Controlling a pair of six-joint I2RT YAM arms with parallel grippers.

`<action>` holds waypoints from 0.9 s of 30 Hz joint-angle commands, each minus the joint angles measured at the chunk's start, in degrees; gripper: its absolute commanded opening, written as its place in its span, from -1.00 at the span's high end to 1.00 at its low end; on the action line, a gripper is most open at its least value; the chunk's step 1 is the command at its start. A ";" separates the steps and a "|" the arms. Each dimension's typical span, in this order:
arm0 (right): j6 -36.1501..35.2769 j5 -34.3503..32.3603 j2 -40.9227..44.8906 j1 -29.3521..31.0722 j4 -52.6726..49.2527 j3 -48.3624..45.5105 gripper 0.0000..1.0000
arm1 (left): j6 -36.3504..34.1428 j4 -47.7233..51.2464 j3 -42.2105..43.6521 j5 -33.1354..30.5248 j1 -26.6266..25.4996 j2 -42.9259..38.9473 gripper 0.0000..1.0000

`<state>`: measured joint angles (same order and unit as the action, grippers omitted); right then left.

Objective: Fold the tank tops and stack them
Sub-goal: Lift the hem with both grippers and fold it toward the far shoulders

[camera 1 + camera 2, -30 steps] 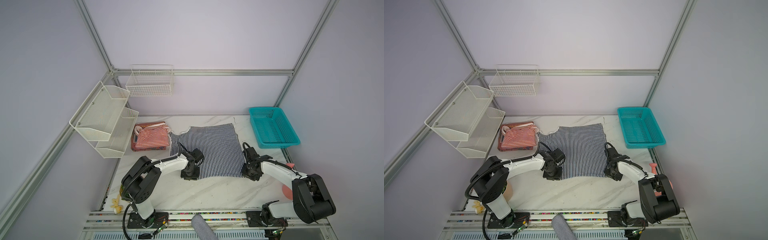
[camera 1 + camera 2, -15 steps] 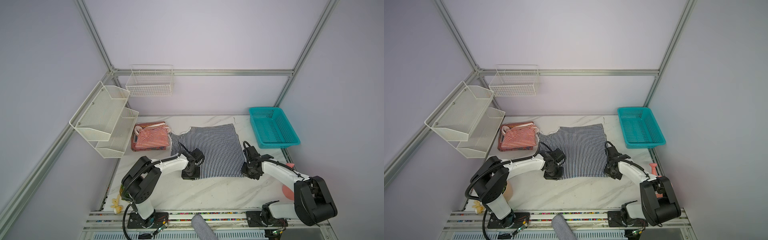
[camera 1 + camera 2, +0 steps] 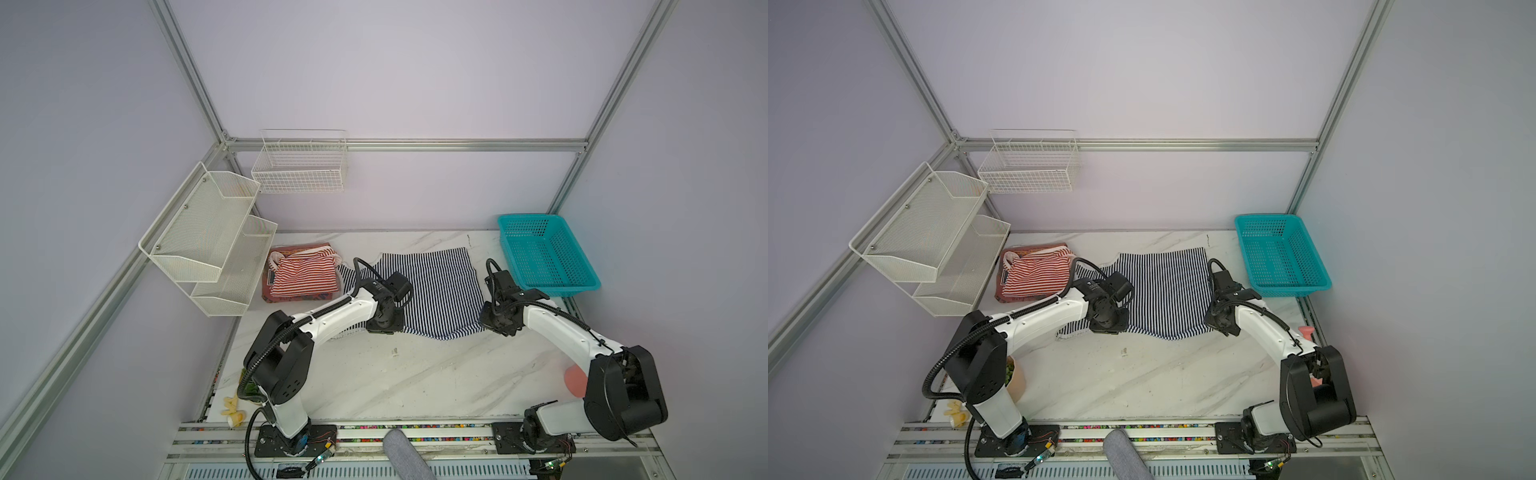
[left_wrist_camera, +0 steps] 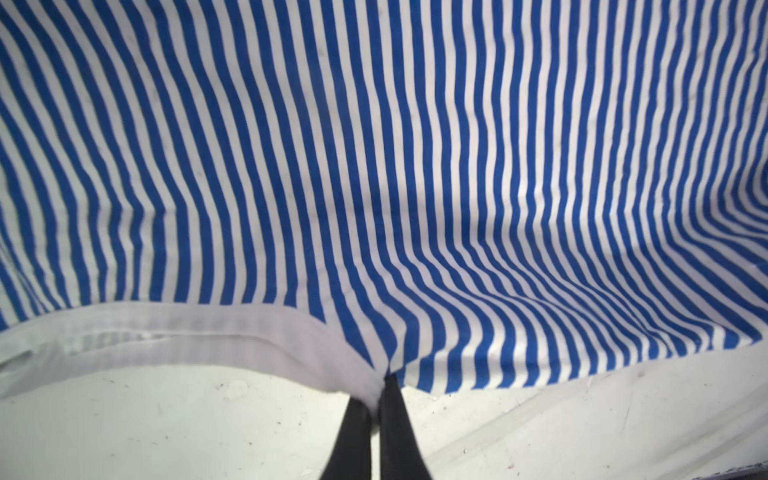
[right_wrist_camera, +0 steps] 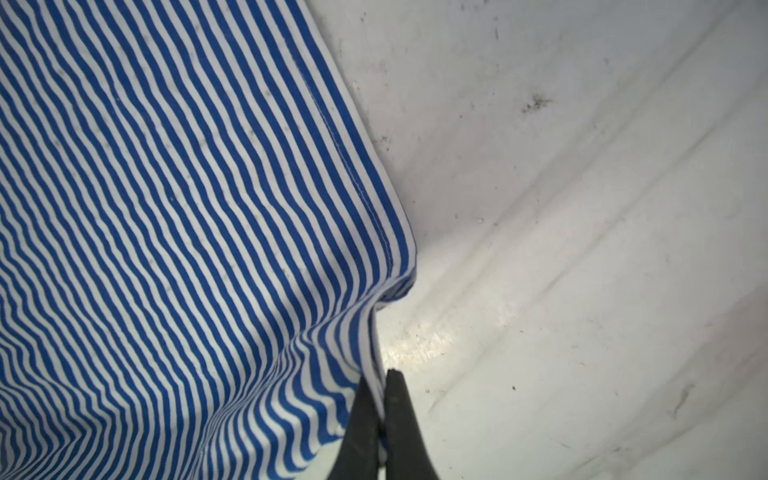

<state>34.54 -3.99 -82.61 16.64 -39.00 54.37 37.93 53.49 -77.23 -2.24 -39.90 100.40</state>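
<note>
Navy-striped tank top (image 3: 432, 291) — flat on the worktop (image 3: 415, 374) except for its lifted near edge, nearer the far edge. Left gripper (image 4: 376, 388) and right gripper (image 5: 380, 382): fingers just closed, now pinched narrow on its near edge, one toward each end; cloth puckers there — grasp made, first fold under way. Red-striped tank top (image 3: 305, 274): folded on a rust-red garment (image 3: 299, 296), far-left corner.

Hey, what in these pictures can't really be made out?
Left gripper and right gripper: fingers hidden beneath their own bodies in both top views; wrist views show them shut on the navy-striped tank top.
Pink object: mostly behind the right arm, unidentifiable.
Rust-red garment: mostly covered by the red-striped tank top.
</note>
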 commanded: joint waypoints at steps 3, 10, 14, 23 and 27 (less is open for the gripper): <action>-3.35 -2.25 -4.76 -0.60 -1.90 6.10 1.00 | -5.85 4.16 -9.37 -2.90 2.16 3.76 1.00; -6.18 -2.24 -12.12 -1.78 -2.32 14.10 1.00 | -10.52 7.23 -17.74 -3.70 3.53 9.84 1.00; -7.61 -1.53 -15.88 -2.49 -2.62 17.54 1.00 | -11.70 7.98 -21.27 -3.98 4.59 12.54 1.00; -9.50 -1.33 -23.06 -4.35 -3.89 23.42 1.00 | -14.32 9.61 -28.87 -3.74 6.91 19.37 0.96; -9.98 -0.93 -25.93 -4.79 -4.23 25.72 0.91 | -14.81 10.05 -31.58 -3.26 7.79 21.92 0.90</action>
<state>25.50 -4.73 -107.24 12.40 -40.99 78.30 24.77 62.13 -102.19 -5.34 -32.86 122.08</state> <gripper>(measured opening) 0.056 0.050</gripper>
